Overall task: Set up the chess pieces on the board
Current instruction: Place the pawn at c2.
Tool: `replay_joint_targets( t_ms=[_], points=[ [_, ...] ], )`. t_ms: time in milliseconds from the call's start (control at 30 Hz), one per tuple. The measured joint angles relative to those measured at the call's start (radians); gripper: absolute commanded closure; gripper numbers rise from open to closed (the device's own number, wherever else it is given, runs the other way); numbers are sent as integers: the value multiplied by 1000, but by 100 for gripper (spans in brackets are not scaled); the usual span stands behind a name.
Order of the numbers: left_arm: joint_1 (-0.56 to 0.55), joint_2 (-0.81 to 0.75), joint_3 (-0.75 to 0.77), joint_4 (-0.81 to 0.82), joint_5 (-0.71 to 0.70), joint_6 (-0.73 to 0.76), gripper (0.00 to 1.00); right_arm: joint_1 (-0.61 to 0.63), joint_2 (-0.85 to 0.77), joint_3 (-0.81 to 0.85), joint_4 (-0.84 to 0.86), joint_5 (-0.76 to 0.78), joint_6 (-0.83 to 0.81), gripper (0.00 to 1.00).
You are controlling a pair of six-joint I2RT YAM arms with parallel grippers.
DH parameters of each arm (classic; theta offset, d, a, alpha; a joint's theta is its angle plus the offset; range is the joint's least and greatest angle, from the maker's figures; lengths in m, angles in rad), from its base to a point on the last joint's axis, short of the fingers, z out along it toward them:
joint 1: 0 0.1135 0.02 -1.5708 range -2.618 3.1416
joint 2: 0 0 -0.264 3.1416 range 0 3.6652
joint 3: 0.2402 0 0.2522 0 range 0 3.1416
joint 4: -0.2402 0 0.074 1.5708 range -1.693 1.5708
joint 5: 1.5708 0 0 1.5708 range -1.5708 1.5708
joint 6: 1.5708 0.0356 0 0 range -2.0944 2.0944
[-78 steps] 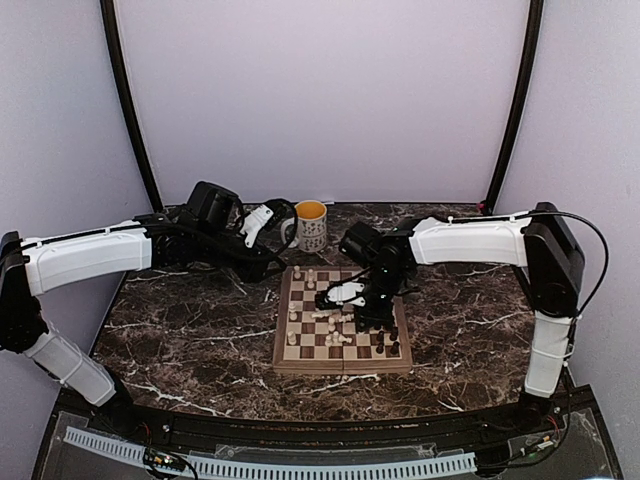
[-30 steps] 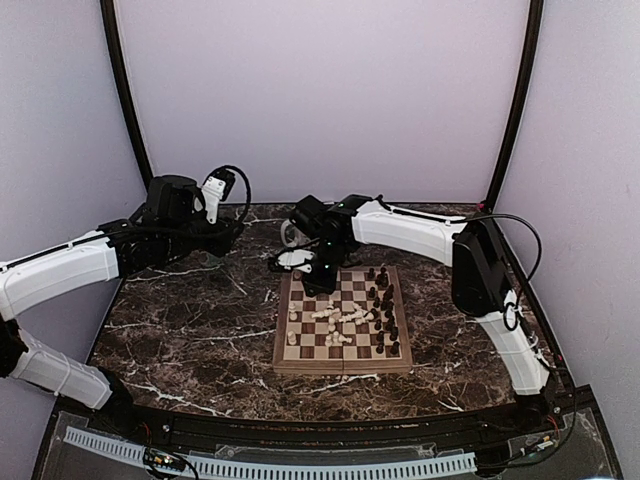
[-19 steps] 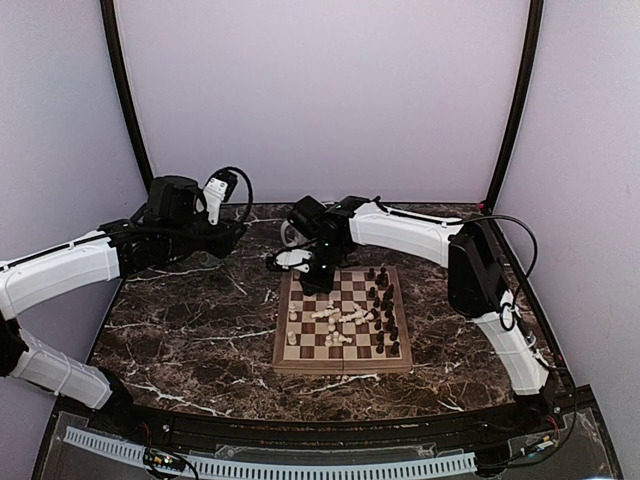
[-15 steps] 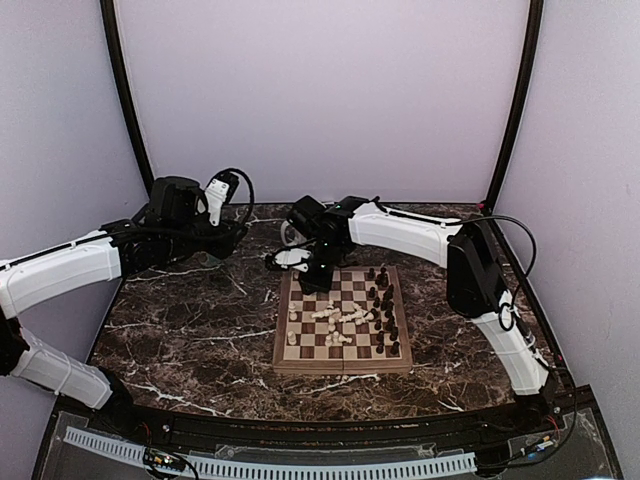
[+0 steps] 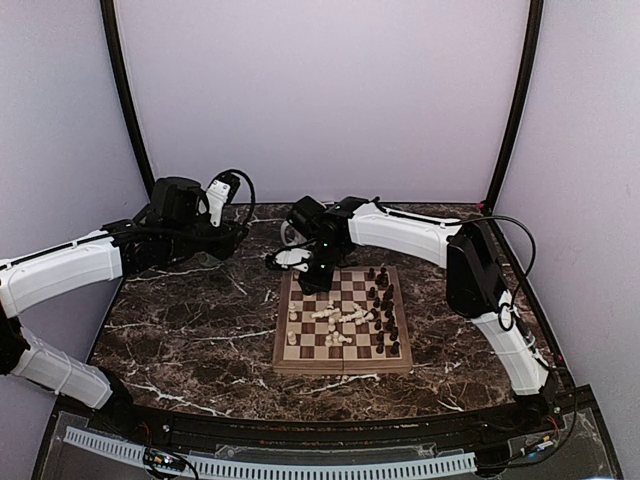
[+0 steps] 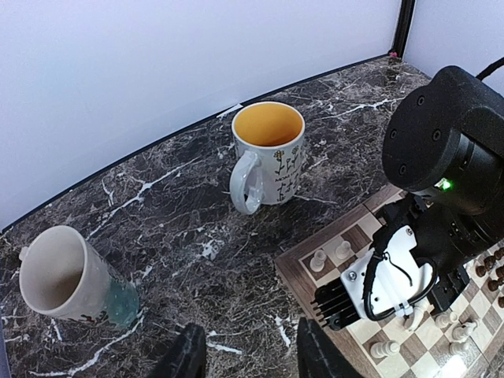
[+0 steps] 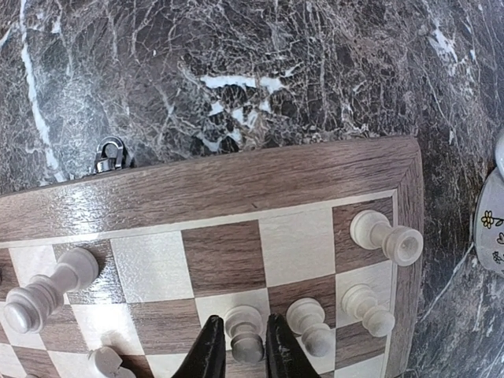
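The board (image 5: 340,366) lies mid-table, with cream-white chess pieces (image 5: 338,322) heaped near its middle and dark pieces (image 5: 385,305) along its right side. My right gripper (image 5: 305,272) is low over the board's far left corner. In the right wrist view its jaws (image 7: 240,346) are open, narrowly flanking a white pawn (image 7: 244,331) that stands on a light square. Next to it stand two more pawns (image 7: 311,324) and a white rook (image 7: 384,236). A taller white piece (image 7: 47,291) lies tipped over. My left gripper (image 6: 252,358) hangs open over bare marble left of the board (image 6: 303,276).
A white mug with a yellow inside (image 6: 269,153) stands behind the board's far left corner. A pale cup (image 6: 67,276) lies on its side further left. A metal clasp (image 7: 110,153) sticks out from the board's edge. Walls enclose the table on three sides.
The right arm swung from the board's right side to its far left corner, and its jaws have just parted around the pawn. The left arm drew back to the left, then held still.
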Motion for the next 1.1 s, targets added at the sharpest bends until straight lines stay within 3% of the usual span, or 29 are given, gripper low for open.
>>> replay_joint_targets(
  t_ms=[700,1100],
  points=[
    [0,10,0,-1,2,0,59,0,0,0,-8,-24,5,77],
    [0,13,0,-7,2,0,57,-2,-2,0,-11,-19,10,68]
  ],
)
